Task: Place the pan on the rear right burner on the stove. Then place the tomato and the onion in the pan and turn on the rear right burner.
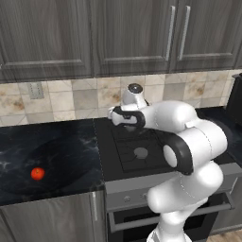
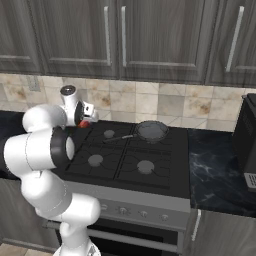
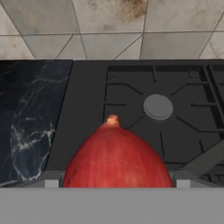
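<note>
Left base view: counter (image 1: 56,142), black marble, left of the stove (image 1: 124,163); tomato (image 1: 37,173), bright orange-red, lies near the counter's front left part, well apart from the arm. Front burner cap visible; the white arm covers the stove's right side. Gripper (image 1: 126,124) is held over the stove's rear left corner, fingers hidden.

Right base view: pan (image 2: 151,131), dark grey, sits on the rear right burner (image 2: 150,134), handle pointing left toward the stove's middle. A red patch, the onion (image 2: 84,123), shows at the gripper (image 2: 86,121), above the stove's rear left corner.

Hand view: onion (image 3: 117,157), dull pinkish-red with pointed tip, sits between the finger tips (image 3: 51,180), which bracket it on both sides; pincer wide, grasping the onion. Behind it: a burner cap, grate bars, the counter's edge, tiled wall.
</note>
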Available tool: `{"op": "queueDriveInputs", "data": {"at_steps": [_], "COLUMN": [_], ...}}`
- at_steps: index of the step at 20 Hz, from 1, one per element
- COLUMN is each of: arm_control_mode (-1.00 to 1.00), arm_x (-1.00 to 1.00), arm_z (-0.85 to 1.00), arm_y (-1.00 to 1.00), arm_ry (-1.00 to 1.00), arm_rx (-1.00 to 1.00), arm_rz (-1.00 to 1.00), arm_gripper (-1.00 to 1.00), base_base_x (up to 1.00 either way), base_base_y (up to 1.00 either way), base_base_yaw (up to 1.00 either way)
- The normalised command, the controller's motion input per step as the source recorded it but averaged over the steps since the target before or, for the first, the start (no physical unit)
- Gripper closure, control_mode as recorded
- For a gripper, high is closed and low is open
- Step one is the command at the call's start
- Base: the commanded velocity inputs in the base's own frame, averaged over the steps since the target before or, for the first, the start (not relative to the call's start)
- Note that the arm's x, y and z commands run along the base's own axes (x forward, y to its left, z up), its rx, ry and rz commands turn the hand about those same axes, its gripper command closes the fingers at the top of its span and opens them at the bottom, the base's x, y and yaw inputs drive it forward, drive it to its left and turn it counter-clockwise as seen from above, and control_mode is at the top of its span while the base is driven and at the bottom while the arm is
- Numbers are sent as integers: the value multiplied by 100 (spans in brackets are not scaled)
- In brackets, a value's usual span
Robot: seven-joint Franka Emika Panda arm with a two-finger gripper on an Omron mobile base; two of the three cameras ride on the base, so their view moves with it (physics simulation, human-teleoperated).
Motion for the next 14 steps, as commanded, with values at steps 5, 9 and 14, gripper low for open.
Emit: {"op": "queueDriveInputs", "data": {"at_steps": [5, 9, 14], "arm_control_mode": [-100, -100, -100], "arm_x": [0, 0, 0], "arm_z": [17, 16, 6], "arm_y": [-53, -51, -48], "arm_ry": [-5, -3, -2], "arm_rx": [0, 0, 0], "arm_rz": [0, 0, 0], "arm_gripper": [100, 100, 100], "base_base_x": [0, 0, 0], "base_base_y": [0, 0, 0], "base_base_yaw": [0, 0, 0]}}
